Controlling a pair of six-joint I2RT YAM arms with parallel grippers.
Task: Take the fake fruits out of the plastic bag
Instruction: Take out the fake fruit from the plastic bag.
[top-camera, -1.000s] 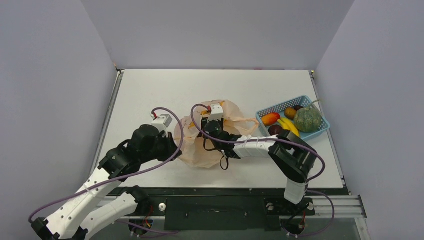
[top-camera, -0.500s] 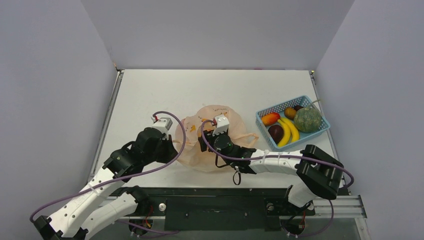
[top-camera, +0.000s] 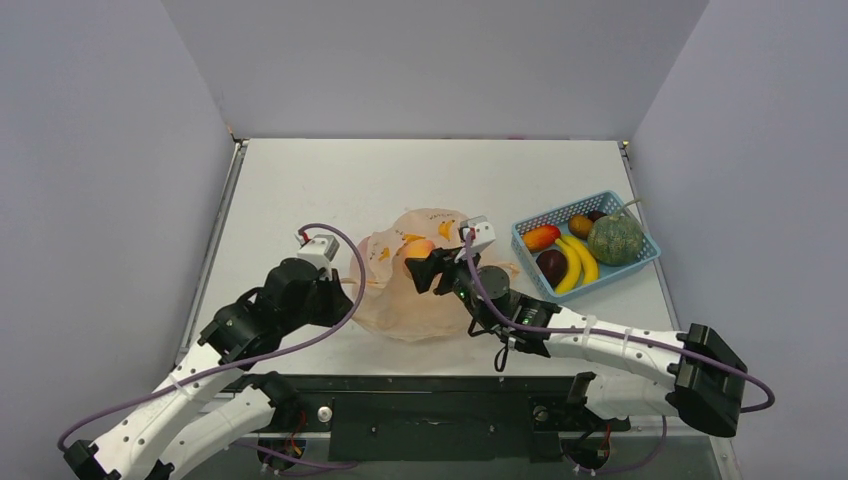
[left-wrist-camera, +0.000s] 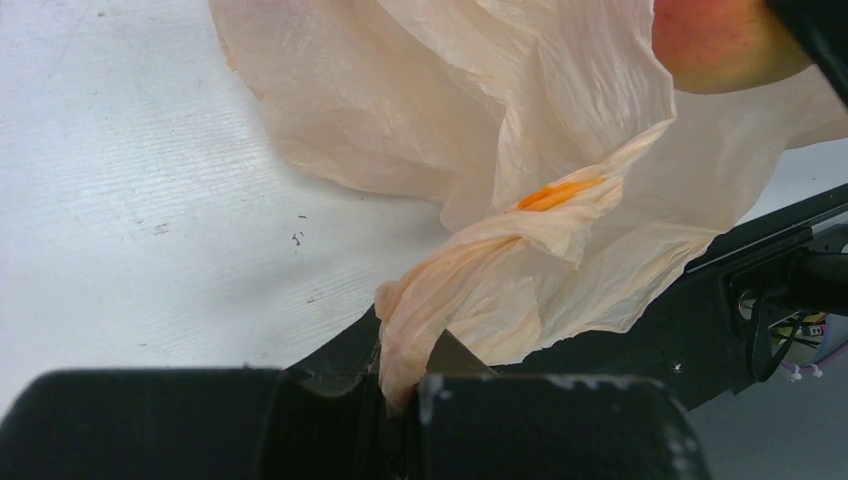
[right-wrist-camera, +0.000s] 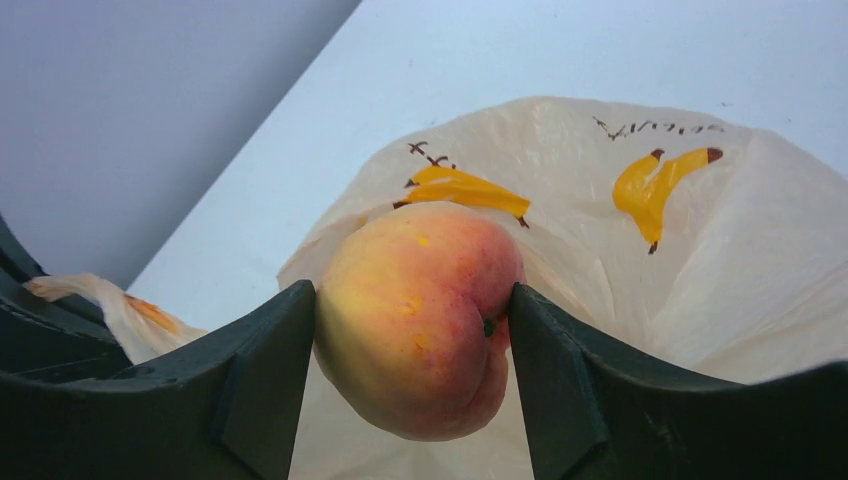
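The peach-orange plastic bag (top-camera: 400, 295) with banana prints lies in the middle of the table. My left gripper (top-camera: 347, 290) is shut on its left edge; the left wrist view shows the pinched film (left-wrist-camera: 425, 310) between the jaws. My right gripper (top-camera: 418, 262) is shut on a peach (top-camera: 417, 249) and holds it over the bag; the right wrist view shows the peach (right-wrist-camera: 420, 315) clamped between both fingers, bag (right-wrist-camera: 640, 260) behind it. The peach also shows at the top right of the left wrist view (left-wrist-camera: 715, 45).
A light blue basket (top-camera: 640, 262) stands at the right, holding a mango (top-camera: 541, 237), a banana (top-camera: 578, 260), a dark maroon fruit (top-camera: 550, 264), a green melon (top-camera: 614, 239) and a small fruit (top-camera: 580, 225). The black front rail (top-camera: 430, 390) runs along the near edge.
My right arm has swung its elbow to the right and drawn the gripper up out of the bag with the peach. The left gripper stays on the bag's edge.
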